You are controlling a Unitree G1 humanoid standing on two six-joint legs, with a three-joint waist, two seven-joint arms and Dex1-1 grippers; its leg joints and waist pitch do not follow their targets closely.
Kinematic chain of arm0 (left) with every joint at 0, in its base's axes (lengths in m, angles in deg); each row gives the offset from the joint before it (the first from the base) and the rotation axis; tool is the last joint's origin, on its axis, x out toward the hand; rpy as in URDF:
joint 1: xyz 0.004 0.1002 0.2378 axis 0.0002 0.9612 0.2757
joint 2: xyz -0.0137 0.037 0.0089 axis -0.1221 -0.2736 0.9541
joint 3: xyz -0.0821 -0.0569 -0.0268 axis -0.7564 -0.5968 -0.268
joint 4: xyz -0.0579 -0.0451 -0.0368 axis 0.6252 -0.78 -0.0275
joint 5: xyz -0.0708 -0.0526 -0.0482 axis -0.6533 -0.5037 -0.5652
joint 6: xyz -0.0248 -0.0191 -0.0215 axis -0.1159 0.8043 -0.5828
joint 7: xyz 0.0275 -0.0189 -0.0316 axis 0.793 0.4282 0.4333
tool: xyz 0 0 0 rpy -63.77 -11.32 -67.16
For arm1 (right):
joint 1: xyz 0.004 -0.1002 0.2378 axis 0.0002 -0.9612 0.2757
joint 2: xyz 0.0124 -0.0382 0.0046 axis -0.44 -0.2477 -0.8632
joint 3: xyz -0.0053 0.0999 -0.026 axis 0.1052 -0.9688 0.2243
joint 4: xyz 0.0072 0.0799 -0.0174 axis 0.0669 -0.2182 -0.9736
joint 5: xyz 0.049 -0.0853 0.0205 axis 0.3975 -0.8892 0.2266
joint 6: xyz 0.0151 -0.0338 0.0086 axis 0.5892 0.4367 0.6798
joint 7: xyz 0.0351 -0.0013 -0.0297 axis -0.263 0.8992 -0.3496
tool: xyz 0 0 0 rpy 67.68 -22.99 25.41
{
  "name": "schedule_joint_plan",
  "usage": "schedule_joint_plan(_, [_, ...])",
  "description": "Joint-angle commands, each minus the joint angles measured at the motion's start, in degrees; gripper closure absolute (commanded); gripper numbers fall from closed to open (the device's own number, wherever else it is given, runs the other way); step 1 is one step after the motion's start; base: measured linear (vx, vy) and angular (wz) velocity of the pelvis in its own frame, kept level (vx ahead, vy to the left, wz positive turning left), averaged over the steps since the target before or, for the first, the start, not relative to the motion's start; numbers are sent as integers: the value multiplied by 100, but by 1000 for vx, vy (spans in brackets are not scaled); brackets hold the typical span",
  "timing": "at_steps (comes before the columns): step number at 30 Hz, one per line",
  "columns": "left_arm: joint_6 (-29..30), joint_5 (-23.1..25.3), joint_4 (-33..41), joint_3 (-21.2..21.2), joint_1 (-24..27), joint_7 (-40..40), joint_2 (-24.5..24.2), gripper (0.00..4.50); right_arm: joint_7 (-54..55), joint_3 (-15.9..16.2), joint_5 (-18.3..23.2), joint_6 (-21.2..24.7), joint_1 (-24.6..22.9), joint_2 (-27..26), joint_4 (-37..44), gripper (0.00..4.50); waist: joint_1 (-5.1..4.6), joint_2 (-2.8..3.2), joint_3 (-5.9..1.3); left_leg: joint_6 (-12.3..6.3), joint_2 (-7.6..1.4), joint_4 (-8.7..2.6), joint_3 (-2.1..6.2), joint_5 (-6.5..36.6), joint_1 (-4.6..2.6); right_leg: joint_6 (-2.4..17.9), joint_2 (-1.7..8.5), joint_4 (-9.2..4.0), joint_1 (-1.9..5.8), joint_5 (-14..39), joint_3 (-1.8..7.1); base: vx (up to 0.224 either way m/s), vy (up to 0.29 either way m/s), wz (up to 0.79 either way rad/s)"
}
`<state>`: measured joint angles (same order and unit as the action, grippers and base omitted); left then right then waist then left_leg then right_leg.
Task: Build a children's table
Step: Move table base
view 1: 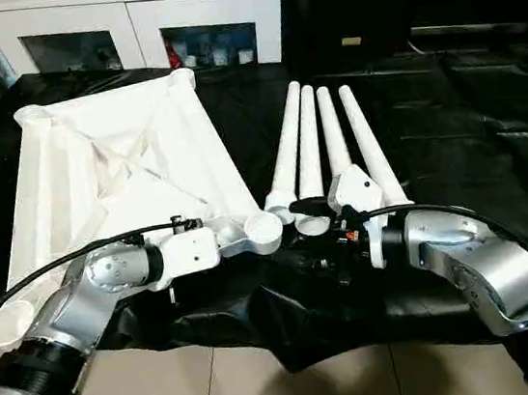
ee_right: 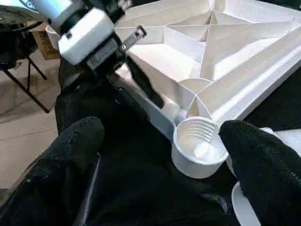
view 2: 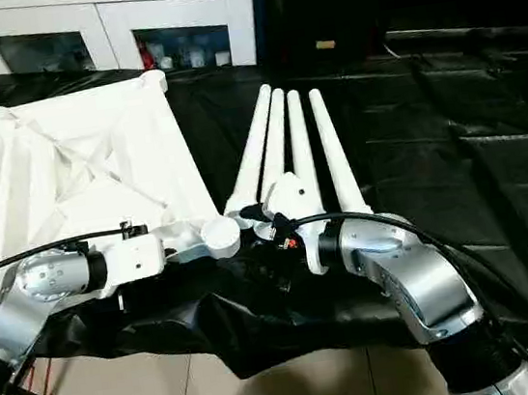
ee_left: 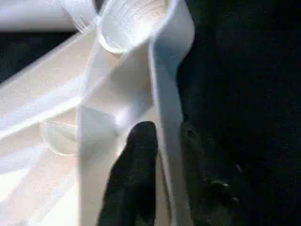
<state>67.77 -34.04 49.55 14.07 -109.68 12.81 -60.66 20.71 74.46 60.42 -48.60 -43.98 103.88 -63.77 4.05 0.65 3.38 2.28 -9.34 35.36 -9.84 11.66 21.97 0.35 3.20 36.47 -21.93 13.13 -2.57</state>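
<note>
Tabletop: underside up, counter's left half. Four legs: side by side, just right of it. Left gripper: clamped on tabletop's rim by the near socket. Right gripper: wide, empty, astride that socket. Risk: thin rim slipping, tabletop shifting against legs.

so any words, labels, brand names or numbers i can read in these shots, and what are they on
None can be read.
Tabletop, legs: plain white, no print.
Boxes behind the cabinet glass: too small to read.
Small tan label on the dark unit at the back: too small to read.
</note>
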Motion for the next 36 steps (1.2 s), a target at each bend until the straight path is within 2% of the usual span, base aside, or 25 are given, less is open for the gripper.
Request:
schedule_joint_plan(1, [-110,-207,162,-331,103,190,-81,322,10,-79,81,56,-50,32,133,0,23,85,-425,-52,-412,-427,172,528,-130,1638,544,-260,287,-939,289,0,0,0])
schedule_joint_plan(3, [-178,-223,254,-387,197,218,-156,322,13,-81,86,66,-48,25,137,0,16,93,-413,-42,-410,-432,168,609,-132,1625,538,-278,273,-778,289,0,0,0])
schedule_joint_plan(4, [-188,-182,339,-400,304,222,-258,322,22,-85,92,85,-50,15,147,0,6,35,-392,-29,-410,-446,158,738,-135,1567,538,-308,268,-456,304,0,0,0])
schedule_joint_plan(6, [-140,-135,437,-423,429,243,-362,322,34,-89,100,106,-49,3,155,0,-3,66,-382,10,-414,-454,164,808,-139,1507,537,-315,248,-206,307,0,0,0])
schedule_joint_plan(8, [28,-119,658,-527,716,240,-527,322,65,-122,134,133,-51,-22,163,0,-20,21,-362,53,-419,-470,161,920,-140,1456,548,-337,238,104,321,0,0,0])
schedule_joint_plan(9, [219,-298,838,-611,876,73,-570,322,89,-147,148,146,-56,-34,171,0,-28,-5,-345,53,-418,-482,157,960,-135,1428,541,-355,228,235,321,0,0,0])
schedule_joint_plan(10, [355,-433,963,-669,979,-50,-592,322,104,-165,159,156,-61,-38,179,0,-23,23,-344,93,-423,-485,154,1031,-162,1411,551,-362,202,445,327,0,0,0])
schedule_joint_plan(11, [474,-560,1093,-756,1084,-90,-576,322,125,-192,173,163,-70,-46,191,0,-33,20,-335,130,-419,-494,150,1124,-167,1405,535,-371,184,625,326,0,0,0])
schedule_joint_plan(12, [519,-612,1136,-804,1122,-69,-552,322,140,-203,174,161,-74,-52,194,0,-31,26,-335,133,-414,-491,152,1139,-168,1396,537,-383,179,654,328,0,0,0])
schedule_joint_plan(14, [971,-1070,1510,-1219,1388,271,-241,322,352,-317,110,137,-122,-93,205,0,-39,15,-333,146,-414,-491,143,1110,-165,1405,528,-378,171,597,331,0,0,0])
schedule_joint_plan(16, [1246,-1361,1785,-1392,1540,382,-92,322,442,-350,52,122,-165,-86,211,0,-16,14,-341,141,-407,-480,127,1049,-169,1427,519,-371,167,470,329,0,0,0])
schedule_joint_plan(17, [1546,-1623,2139,-1423,1771,416,-6,322,446,-312,-30,146,-258,15,231,0,-15,-38,-340,106,-404,-489,131,989,-139,1392,520,-369,198,462,325,0,0,0])
schedule_joint_plan(18, [1653,-1700,2338,-1361,1949,407,12,322,433,-234,-129,142,-325,109,219,0,-5,-19,-347,103,-417,-485,135,965,-145,1388,530,-355,197,418,328,0,0,0])
schedule_joint_plan(19, [1670,-1712,2390,-1333,2003,400,14,322,428,-206,-162,140,-345,138,212,0,-22,-31,-329,65,-406,-495,138,960,-123,1339,512,-379,198,441,326,0,0,0])
schedule_joint_plan(21, [1742,-1704,2568,-1192,2191,332,47,322,384,-122,-222,115,-404,210,148,0,-40,-64,-322,30,-394,-495,127,1058,-130,1256,506,-412,195,634,336,0,0,0])
schedule_joint_plan(23, [1901,-1741,2661,-1019,2284,72,139,322,228,68,-301,47,-333,297,35,0,-56,-68,-315,12,-391,-491,127,1113,-141,1184,509,-445,179,889,344,0,0,0])
schedule_joint_plan(24, [1986,-1635,2630,-837,2294,-62,166,322,70,271,-419,-35,-246,397,-60,0,-53,-61,-309,23,-397,-496,131,1140,-144,1177,520,-453,175,979,345,0,0,0])
schedule_joint_plan(26, [2021,-1487,2545,-700,2241,-85,161,322,-17,388,-537,-133,-172,475,-165,0,-67,-64,-300,50,-399,-496,136,1235,-147,1107,517,-469,170,1170,359,0,0,0])
schedule_joint_plan(29, [1993,-1268,2385,-487,2181,-22,114,322,-13,569,-846,-373,-49,533,-427,0,-88,-75,-314,50,-393,-485,134,1124,-141,1106,504,-460,173,1011,354,0,0,0])
schedule_joint_plan(30, [1942,-1155,2217,-402,2119,43,144,322,162,586,-1020,-480,53,437,-705,0,-92,-37,-312,58,-389,-480,137,1105,-135,1120,504,-456,169,986,357,0,0,0])
schedule_joint_plan(31, [1971,-1123,2166,-351,2106,7,140,322,332,589,-1139,-552,141,352,-947,0,-109,-48,-314,63,-380,-481,129,1109,-141,1136,492,-463,159,979,352,0,0,0])
schedule_joint_plan(34, [2058,-1142,2195,-302,2140,-134,91,322,499,646,-1309,-707,256,279,-1264,0,-134,-38,-344,85,-380,-468,137,1012,-142,1276,485,-420,186,652,336,0,0,0])
schedule_joint_plan(36, [2175,-1278,2421,-273,2295,-418,-77,322,499,819,-1462,-903,287,316,-1480,0,-142,-44,-345,27,-380,-461,127,902,-132,1332,486,-404,206,415,339,0,0,0])
